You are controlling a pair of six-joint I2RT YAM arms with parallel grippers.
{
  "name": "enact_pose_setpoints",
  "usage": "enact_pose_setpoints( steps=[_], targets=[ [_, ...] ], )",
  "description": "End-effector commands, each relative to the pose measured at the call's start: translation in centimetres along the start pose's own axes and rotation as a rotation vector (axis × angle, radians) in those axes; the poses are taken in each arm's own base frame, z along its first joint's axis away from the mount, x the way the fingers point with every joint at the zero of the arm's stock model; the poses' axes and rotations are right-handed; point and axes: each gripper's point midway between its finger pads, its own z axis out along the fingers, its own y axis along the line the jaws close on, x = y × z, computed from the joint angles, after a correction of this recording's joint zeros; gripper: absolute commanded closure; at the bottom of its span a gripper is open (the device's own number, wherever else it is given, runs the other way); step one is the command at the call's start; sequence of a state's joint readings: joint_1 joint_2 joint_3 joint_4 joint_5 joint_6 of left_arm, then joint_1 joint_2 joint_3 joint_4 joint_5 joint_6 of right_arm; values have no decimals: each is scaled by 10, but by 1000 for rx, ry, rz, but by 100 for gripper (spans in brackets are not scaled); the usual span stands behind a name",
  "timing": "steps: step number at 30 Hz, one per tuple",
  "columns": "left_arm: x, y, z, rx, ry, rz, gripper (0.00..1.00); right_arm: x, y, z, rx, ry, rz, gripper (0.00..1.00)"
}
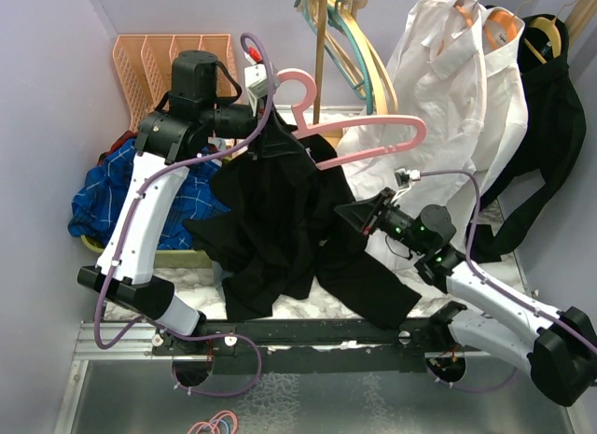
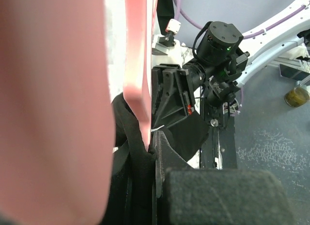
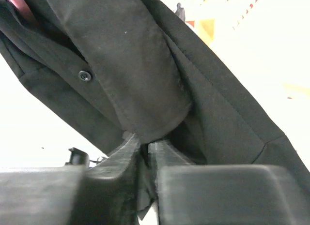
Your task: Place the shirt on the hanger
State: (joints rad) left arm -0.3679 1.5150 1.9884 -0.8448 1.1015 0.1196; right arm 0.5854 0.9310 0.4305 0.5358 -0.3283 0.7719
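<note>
1. The left gripper [image 1: 270, 135] is raised at the left, above the table [image 1: 298, 309]. Its jaws are narrow and clamp the pink hanger [image 1: 373, 126] near the base of its hook, holding it in the air.
2. The black shirt [image 1: 270, 219] hangs bunched from the hanger's left half and trails down onto the table. The hanger's right arm juts out bare, so I judge the job at most half done.
3. The right gripper [image 3: 144, 145] is low at the shirt's right side, its jaws nearly together and pinching a fold of fabric. What remains, I judge, is to draw that side over the bare arm.
4. Counted left to right:
   - one orange rack [image 1: 177, 56]
   - one blue plaid garment [image 1: 140, 191]
   - one shirt
   - one pink hanger
   - cream and teal hangers [image 1: 353, 42], too overlapped to count
   - two white shirts [image 1: 448, 89] on two orange hangers [image 1: 504, 25]
   - one dark garment [image 1: 550, 107]
</note>
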Motion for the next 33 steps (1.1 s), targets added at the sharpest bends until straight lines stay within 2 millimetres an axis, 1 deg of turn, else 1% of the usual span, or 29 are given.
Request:
enact_pose_setpoints(
  steps=[1, 3, 5, 7, 9, 11, 13, 16, 19, 21, 23, 27, 29, 30, 33],
  targets=[
    [-14, -15, -11, 21, -40, 61, 100, -19, 8, 8, -15, -68, -36, 99],
    [-11, -11, -14, -17, -25, 88, 100, -21, 2, 3, 23, -96, -30, 99],
    [-8, -5, -20, -86, 9, 149, 100, -29, -5, -5, 80, -144, -22, 99],
    [-7, 1, -31, -170, 50, 235, 100, -38, -14, -14, 158, -183, -42, 99],
    [-6, 2, -44, -240, 93, 319, 100, -46, -22, -22, 238, -199, -77, 99],
    [-7, -2, -55, -279, 133, 379, 100, -54, -30, -27, 313, -198, -105, 99],
    [-6, -11, -63, -286, 158, 415, 100, -61, -36, -32, 373, -205, -126, 99],
    [-5, -24, -73, -293, 181, 462, 100, -75, -36, -37, 381, -232, -150, 99],
    [-12, -30, -85, -345, 184, 506, 100, -84, -41, -36, 398, -222, -173, 99],
    [-18, -41, -87, -332, 159, 518, 100, -86, -46, -33, 404, -193, -183, 99],
    [-16, -46, -87, -322, 154, 510, 100, -93, -45, -28, 391, -178, -185, 99],
    [-7, -22, -102, -453, 237, 523, 100, -104, -41, -24, 377, -174, -204, 99],
    [-8, -24, -109, -479, 258, 555, 100, -106, -44, -24, 401, -163, -217, 99],
    [-11, -28, -113, -486, 258, 576, 100, -106, -47, -24, 418, -156, -222, 99],
    [-9, -30, -120, -502, 294, 607, 100, -114, -50, -25, 449, -156, -243, 99]
  ],
)
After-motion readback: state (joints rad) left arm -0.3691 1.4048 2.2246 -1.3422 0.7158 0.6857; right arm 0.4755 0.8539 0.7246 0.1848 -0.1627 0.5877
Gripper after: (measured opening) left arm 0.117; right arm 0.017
